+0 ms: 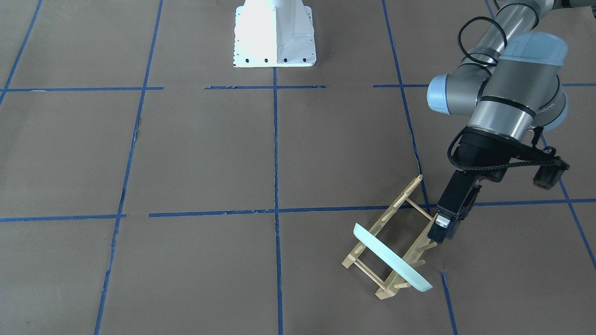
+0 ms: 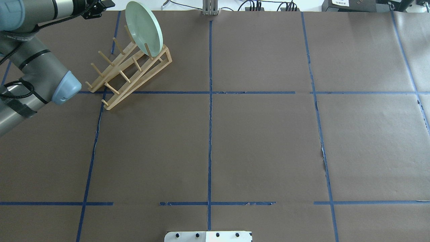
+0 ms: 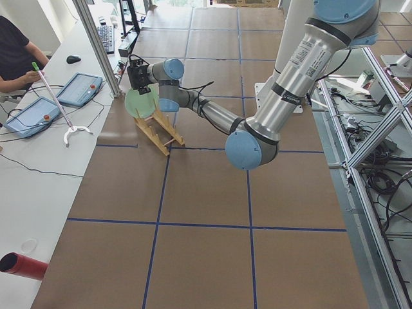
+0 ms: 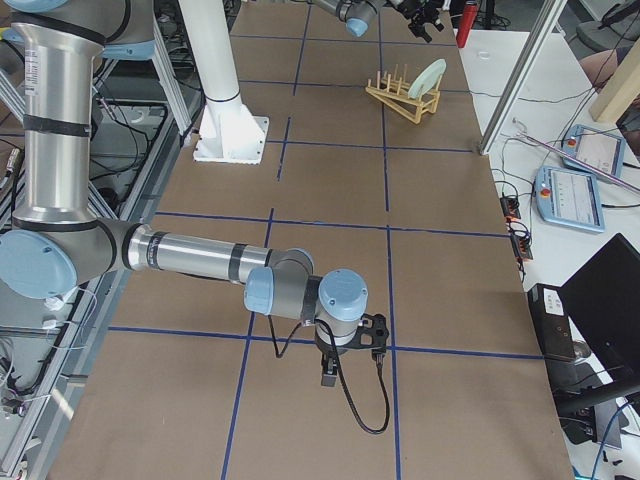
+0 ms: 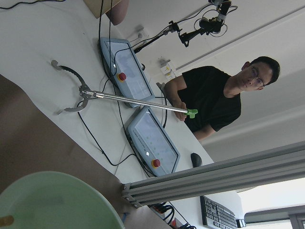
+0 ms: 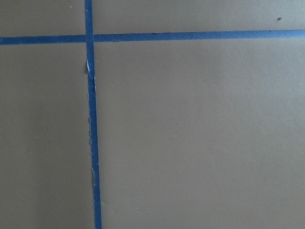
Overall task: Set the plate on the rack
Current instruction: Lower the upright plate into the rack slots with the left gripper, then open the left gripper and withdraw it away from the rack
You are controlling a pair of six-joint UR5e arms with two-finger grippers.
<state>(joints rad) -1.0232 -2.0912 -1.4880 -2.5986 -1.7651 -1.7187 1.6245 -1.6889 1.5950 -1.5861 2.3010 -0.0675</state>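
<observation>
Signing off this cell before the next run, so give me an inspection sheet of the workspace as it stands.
Surface: brown paper table, blue tape grid.
Job's things: plate stands on edge between pegs at one end of the rack.
Clutter: nothing seen.
Hands: left hand beside the rack, off the plate; right hand low over the table; left open, right open or shut unclear.
Cables: black cable loops from the right wrist.
Surroundings: person at side bench holding grabber stick.

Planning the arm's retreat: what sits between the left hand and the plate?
Only open air: the left hand is higher than the rack's pegs, with none between it and the plate, which the hand does not touch.
</observation>
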